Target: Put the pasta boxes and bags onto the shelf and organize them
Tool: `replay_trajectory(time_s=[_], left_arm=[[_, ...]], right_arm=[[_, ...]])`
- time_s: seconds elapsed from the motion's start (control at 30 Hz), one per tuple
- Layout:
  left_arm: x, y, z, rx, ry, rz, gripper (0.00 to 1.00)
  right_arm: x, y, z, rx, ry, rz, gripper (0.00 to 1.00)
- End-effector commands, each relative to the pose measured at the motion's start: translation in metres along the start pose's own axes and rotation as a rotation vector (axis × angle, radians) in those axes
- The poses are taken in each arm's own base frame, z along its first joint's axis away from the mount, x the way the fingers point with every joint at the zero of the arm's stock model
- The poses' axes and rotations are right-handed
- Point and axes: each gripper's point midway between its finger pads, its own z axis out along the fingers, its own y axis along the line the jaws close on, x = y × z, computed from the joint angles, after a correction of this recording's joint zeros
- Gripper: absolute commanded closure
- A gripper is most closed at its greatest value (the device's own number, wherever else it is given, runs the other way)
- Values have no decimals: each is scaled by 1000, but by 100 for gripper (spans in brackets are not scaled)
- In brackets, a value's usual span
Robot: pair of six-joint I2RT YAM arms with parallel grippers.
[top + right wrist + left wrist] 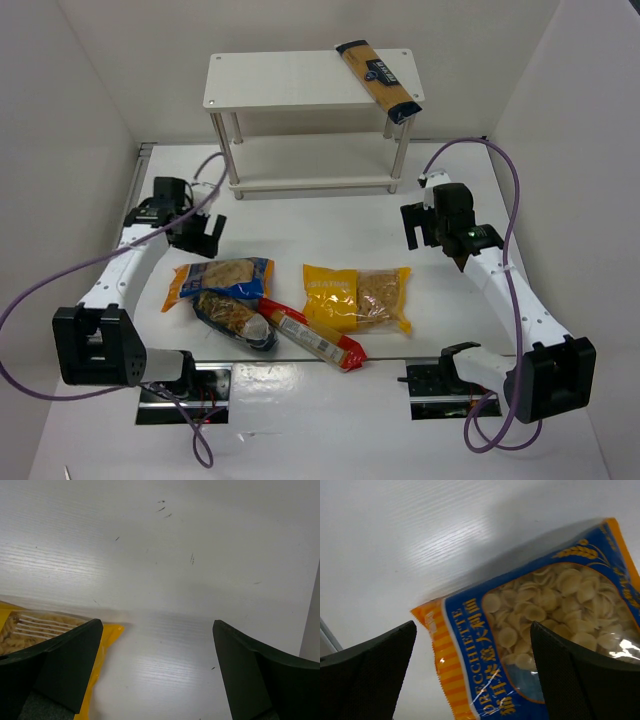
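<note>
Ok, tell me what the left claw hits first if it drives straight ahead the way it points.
Most likely the crinkly blue-and-orange pasta bag with a clear window: its orange-striped end lies right ahead of the open left claw, flat on the white table. How far off is unclear.

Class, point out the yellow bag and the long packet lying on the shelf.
yellow bag (330, 297): top view, its printed left half.
long tan-and-navy packet (380, 71): top view, its dark label.
</note>
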Motion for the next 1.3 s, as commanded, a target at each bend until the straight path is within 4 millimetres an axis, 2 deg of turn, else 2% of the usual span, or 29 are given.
replay_trajectory(time_s=[0.0,0.07,0.23,0.33,0.53,0.57,0.67,0.73,0.8,0.83,0.97,1.2,1.27], left_arm=[[5,-12,1,-36,53,271,0],[8,-26,2,-13,74,401,0],[11,-54,-1,44,71,571,1],[11,-72,-15,99,32,663,2],[-5,-98,-74,191,-92,796,2],[-5,-103,-83,208,-113,817,2],[7,-112,-94,268,-91,874,4],[18,-118,-96,323,-67,902,7],[20,-121,-97,344,-66,914,8],[32,-123,-92,380,-25,921,8],[47,-128,-75,414,47,934,8],[51,-132,-53,406,73,933,8],[57,-132,-46,417,109,931,8]], right_arm=[[-5,-3,-1,7,-24,1,1],[-3,-4,1,17,-14,0,1],[-1,-3,3,16,-5,-2,1],[1,-3,6,15,4,-3,1],[5,-4,7,24,14,-5,1],[6,-3,9,23,22,-6,1],[6,-3,9,23,23,-6,1],[6,-3,9,23,23,-6,1],[6,-3,9,23,23,-6,1],[6,-3,9,23,23,-6,1],[8,-3,11,22,32,-8,1],[8,-3,11,22,32,-8,1],[10,-2,13,21,41,-10,1]])
